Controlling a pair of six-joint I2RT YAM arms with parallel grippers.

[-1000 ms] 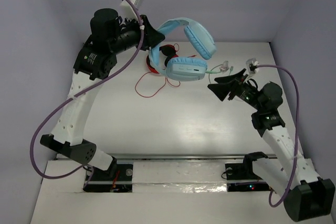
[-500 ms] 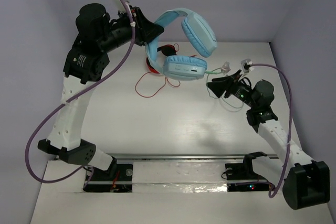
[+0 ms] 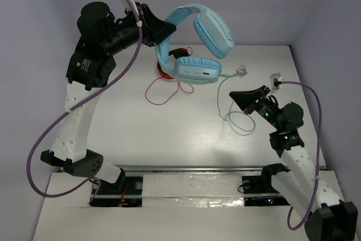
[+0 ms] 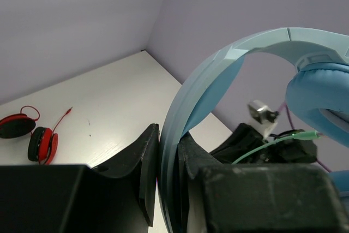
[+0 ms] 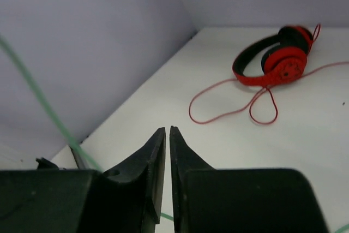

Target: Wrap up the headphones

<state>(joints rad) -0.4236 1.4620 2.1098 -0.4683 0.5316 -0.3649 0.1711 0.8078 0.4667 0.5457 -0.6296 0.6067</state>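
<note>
The left claw [image 4: 168, 154] is clenched on the wide headband [image 4: 218, 72] of the light-blue over-ear headphones [image 3: 197, 70]. They hang in the air off its tip, with the padded earcups out beyond it, clear of the white table [image 3: 169, 134]. The right claw [image 5: 167, 135] is closed to a hairline slit. The thin pale green cable [image 5: 41, 96] passes beside and behind its fingers, and whether it is pinched cannot be told. Small red-and-black headphones [image 5: 275, 58] lie on the table ahead of that claw.
</note>
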